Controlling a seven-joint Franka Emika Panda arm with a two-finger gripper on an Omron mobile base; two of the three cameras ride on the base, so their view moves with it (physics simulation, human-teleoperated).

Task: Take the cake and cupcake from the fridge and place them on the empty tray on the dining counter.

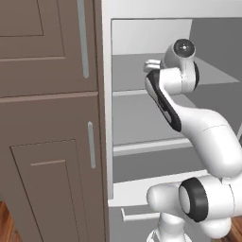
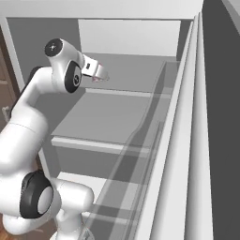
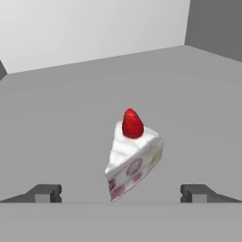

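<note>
The fridge (image 1: pixel 142 118) stands open, its flat, matte pale grey shelves smooth, and the white arm reaches onto an upper shelf; judging by this, the task is early, with nothing carried yet. The gripper (image 3: pixel 120 194), fingers spread wide and holding nothing, faces the cake (image 3: pixel 132 153), a small glossy white wedge with a red topping, resting on the shelf just ahead.

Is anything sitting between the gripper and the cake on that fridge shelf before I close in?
Nothing visible is in the way. In the hand view the cake stands alone on the bare grey shelf of the fridge, straight ahead between the fingertips of the open gripper, with clear shelf on both sides.
</note>
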